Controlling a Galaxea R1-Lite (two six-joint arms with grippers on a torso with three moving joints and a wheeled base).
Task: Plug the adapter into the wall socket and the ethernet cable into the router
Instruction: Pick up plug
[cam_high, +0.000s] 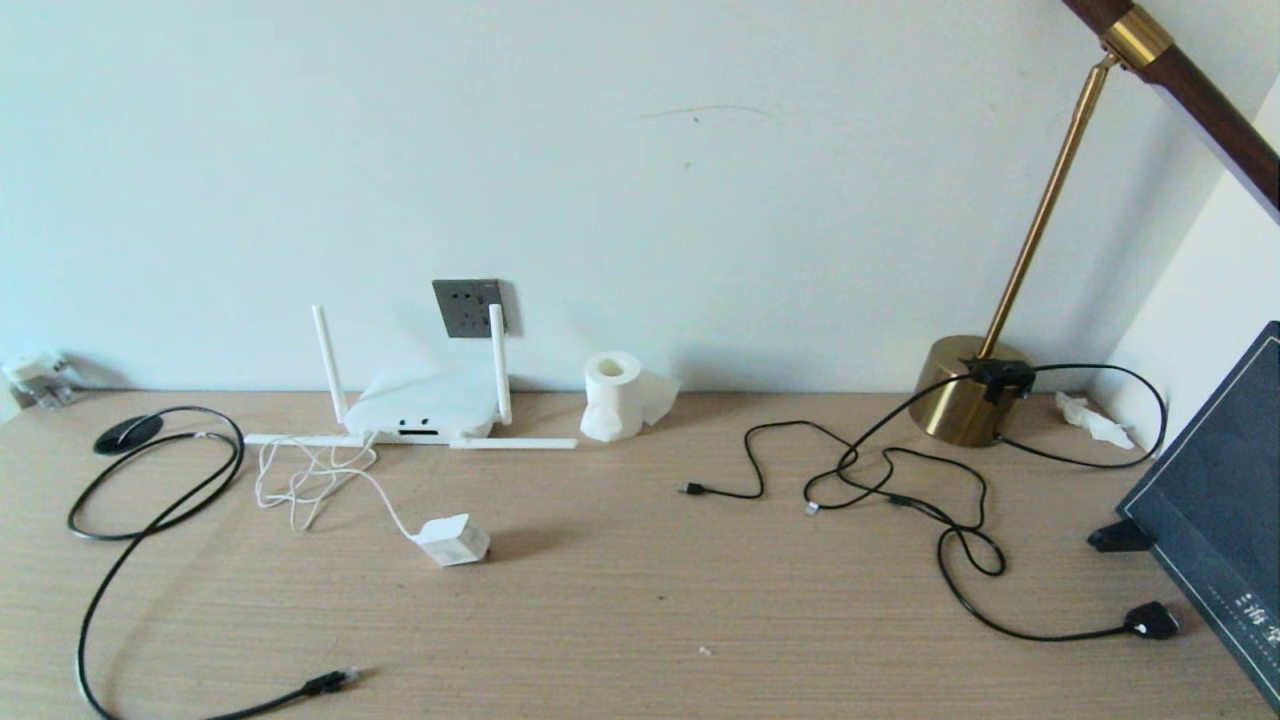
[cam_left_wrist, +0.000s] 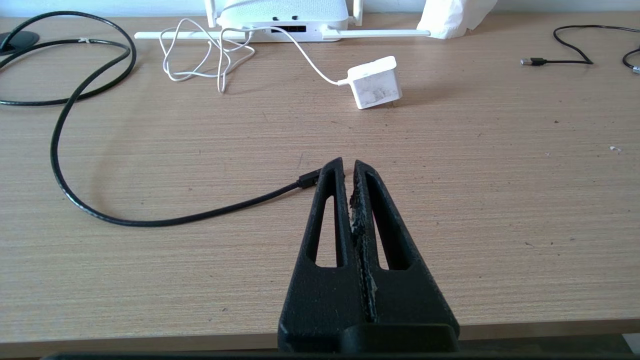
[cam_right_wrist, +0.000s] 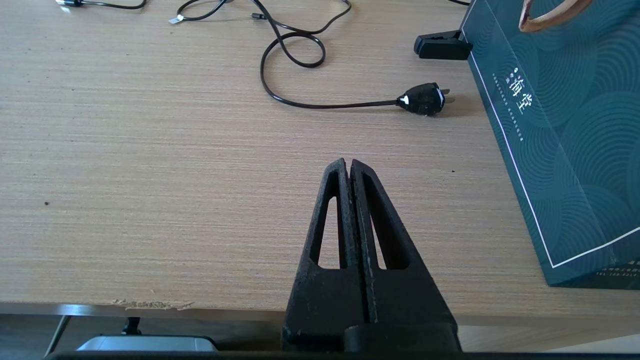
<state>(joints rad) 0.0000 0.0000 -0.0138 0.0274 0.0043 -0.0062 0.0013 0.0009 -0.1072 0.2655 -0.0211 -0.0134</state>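
Only head view shows wall socket (cam_high: 468, 307) (unplugged).

The head camera looks forward and down from high over the whole desk (cam_high: 620, 610) to the wall, with the socket (cam_high: 468, 307) and router (cam_high: 420, 405) far at the back. The left wrist camera sits low at the near desk edge, behind the left gripper (cam_left_wrist: 348, 167), and shares the router (cam_left_wrist: 285, 17) and adapter (cam_left_wrist: 375, 82) with the head view. The right wrist camera is equally low on the right side and shares the black plug (cam_right_wrist: 424, 99), which the head view also shows (cam_high: 1150, 620).
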